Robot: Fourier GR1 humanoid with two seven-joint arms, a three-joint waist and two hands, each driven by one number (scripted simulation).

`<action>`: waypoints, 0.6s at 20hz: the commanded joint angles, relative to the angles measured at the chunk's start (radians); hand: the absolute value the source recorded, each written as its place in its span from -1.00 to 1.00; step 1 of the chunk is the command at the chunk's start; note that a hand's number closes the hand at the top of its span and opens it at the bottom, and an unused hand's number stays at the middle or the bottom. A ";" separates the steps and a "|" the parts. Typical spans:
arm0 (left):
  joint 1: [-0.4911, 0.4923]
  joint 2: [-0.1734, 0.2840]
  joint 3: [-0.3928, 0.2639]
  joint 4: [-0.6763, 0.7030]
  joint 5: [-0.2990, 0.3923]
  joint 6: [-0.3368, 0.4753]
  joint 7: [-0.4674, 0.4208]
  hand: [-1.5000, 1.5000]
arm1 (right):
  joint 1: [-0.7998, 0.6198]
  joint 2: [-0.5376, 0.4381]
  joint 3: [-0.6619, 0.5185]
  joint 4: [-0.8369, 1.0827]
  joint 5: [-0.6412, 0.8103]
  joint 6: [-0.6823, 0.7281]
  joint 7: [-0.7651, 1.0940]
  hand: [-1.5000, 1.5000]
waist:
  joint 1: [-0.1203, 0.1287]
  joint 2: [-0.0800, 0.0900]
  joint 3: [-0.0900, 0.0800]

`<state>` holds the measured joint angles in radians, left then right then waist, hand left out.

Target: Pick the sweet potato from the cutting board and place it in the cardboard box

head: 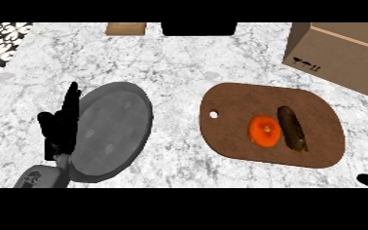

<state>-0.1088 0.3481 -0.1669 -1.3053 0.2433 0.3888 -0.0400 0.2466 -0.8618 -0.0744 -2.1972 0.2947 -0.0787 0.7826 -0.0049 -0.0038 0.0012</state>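
Black left hand (61, 124) open, fingers straight up beside grey round pan (111, 131), holding nothing. Right hand (363, 179) barely visible at edge, can't tell. Long brown sweet potato (292, 128) partly cut off? Nope, whole.

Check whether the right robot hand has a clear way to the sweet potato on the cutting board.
Probably yes. The sweet potato lies uncovered on the cutting board, with only the orange item at its left. The right robot hand barely shows at the lower right edge, nothing between.

The cutting board (237, 126) was reddish brown, the sweet potato (292, 128) dark brown. At its nine o'clock sat an orange fruit (265, 131); the counter (179, 63) was grey-veined white marble.
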 commanded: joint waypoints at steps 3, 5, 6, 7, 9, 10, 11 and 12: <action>0.022 -0.011 0.001 -0.013 0.003 -0.035 0.023 0.00 | -0.130 -0.064 0.001 -0.049 -0.119 0.207 0.245 -1.00 | 0.011 0.004 -0.002; -0.021 -0.017 -0.006 0.009 -0.025 -0.012 0.055 0.00 | -0.201 0.004 0.179 -0.007 -0.007 0.170 0.308 -1.00 | 0.023 0.007 -0.002; -0.020 -0.018 0.017 0.070 -0.006 -0.057 -0.011 0.00 | -0.245 -0.017 0.182 -0.001 -0.028 0.212 0.350 -1.00 | 0.022 0.009 -0.003; 0.011 -0.050 -0.028 -0.012 -0.039 0.003 0.039 0.00 | -0.240 -0.022 0.172 -0.042 -0.040 0.237 0.408 -1.00 | 0.019 0.005 -0.003; -0.013 -0.082 -0.013 0.064 -0.048 0.010 -0.024 0.00 | -0.270 0.012 0.231 -0.013 -0.020 0.238 0.455 -1.00 | 0.019 0.008 -0.003; -0.005 -0.036 0.007 0.044 -0.012 -0.053 0.000 0.00 | -0.289 0.022 0.264 0.022 0.007 0.236 0.474 -1.00 | 0.027 0.009 -0.004; 0.011 -0.034 0.029 0.050 0.001 -0.064 -0.025 0.00 | -0.323 0.016 0.219 0.038 -0.065 0.271 0.482 -1.00 | 0.024 0.008 -0.003; -0.019 -0.023 0.022 0.043 -0.012 -0.054 0.020 0.00 | -0.281 0.018 0.245 0.088 -0.038 0.267 0.432 -1.00 | 0.020 0.008 -0.003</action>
<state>-0.1218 0.3211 -0.1526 -1.2922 0.2249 0.3575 -0.0449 0.0081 -0.8582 0.1216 -2.1669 0.2624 0.1159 1.0833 0.0161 -0.0009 0.0028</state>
